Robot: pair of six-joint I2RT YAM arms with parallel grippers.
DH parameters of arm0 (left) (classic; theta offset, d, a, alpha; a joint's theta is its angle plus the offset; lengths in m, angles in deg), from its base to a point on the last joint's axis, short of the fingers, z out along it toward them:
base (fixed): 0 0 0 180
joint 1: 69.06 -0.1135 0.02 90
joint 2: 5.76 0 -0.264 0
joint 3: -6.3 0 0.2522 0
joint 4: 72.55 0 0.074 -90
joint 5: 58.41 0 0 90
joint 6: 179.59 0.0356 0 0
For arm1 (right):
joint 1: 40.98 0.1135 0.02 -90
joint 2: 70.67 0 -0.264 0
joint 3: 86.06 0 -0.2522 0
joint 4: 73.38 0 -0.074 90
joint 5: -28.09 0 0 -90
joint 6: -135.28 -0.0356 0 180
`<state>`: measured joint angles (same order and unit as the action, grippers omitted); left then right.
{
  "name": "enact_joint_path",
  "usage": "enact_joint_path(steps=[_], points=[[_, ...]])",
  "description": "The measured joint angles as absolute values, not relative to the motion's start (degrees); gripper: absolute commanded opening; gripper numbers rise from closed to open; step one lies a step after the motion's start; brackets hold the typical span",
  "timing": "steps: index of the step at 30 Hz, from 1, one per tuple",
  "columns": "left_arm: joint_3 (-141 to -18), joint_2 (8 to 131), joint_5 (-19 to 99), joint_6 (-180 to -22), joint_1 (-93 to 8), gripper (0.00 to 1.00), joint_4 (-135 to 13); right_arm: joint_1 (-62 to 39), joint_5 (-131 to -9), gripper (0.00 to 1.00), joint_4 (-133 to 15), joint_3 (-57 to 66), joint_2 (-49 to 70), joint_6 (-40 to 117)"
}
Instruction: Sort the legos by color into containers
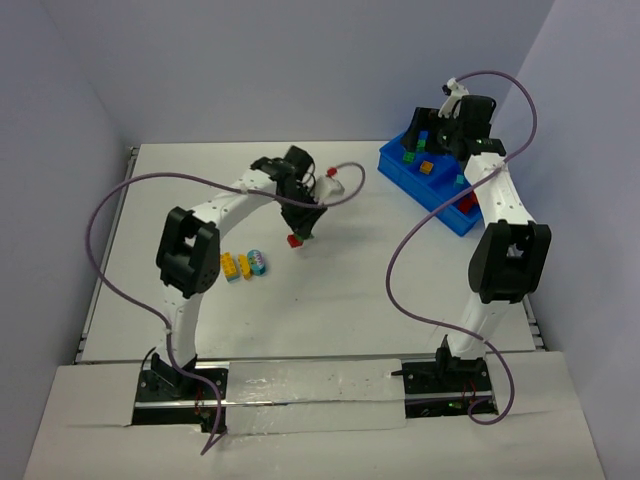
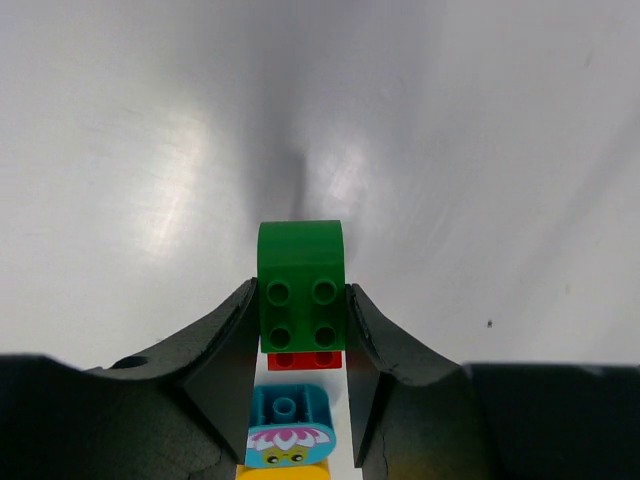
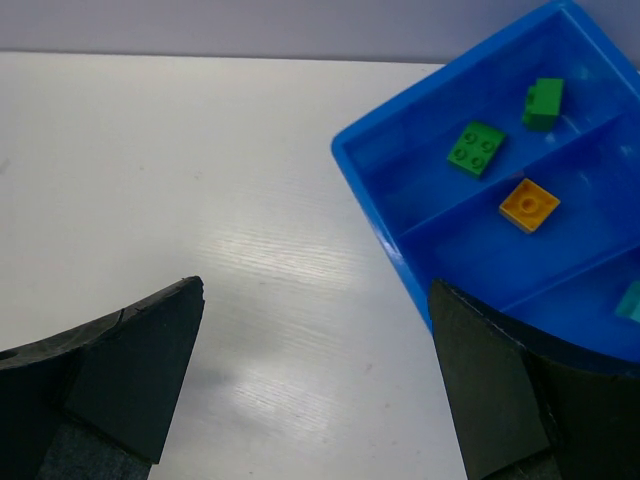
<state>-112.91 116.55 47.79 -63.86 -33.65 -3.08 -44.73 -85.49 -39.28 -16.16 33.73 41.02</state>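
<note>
The top camera looks down from behind over the whole white desk (image 1: 330, 290); both wrist cameras face it closely, the right sharing the bright blue plastic bin (image 3: 410, 195).

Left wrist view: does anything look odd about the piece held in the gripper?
Yes. The green studded plastic brick clamped in the left gripper appears to have a small red plastic brick joined to it. That makes a two-colour pair, which would probably need splitting before sorting by colour.

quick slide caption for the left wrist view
Left gripper shut on a green brick joined to a red brick, light blue brick lower in frame.
</note>
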Motion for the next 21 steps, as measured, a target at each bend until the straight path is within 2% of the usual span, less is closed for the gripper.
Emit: enact_joint_path(steps=[4, 8, 14, 21], points=[[-111.7, 109.6, 51.1, -76.2, -40.1, 0.0, -15.4, -43.7, -87.4, 0.99, -41.1, -13.0, 31.1, 35.9], [-112.6, 102.1, 46.1, -91.6, -45.0, 0.0, -25.2, -41.4, -88.4, 0.98, -42.7, -10.7, 27.9, 30.7], [-104.3, 91.8, 37.8, -110.9, -45.3, 0.0, -40.3, -34.3, -89.6, 0.95, -45.5, -10.5, 25.2, 25.2], [-103.0, 91.6, 35.6, -122.7, -45.2, 0.0, -44.3, -26.2, -90.2, 0.94, -46.5, -10.5, 25.2, 20.6]])
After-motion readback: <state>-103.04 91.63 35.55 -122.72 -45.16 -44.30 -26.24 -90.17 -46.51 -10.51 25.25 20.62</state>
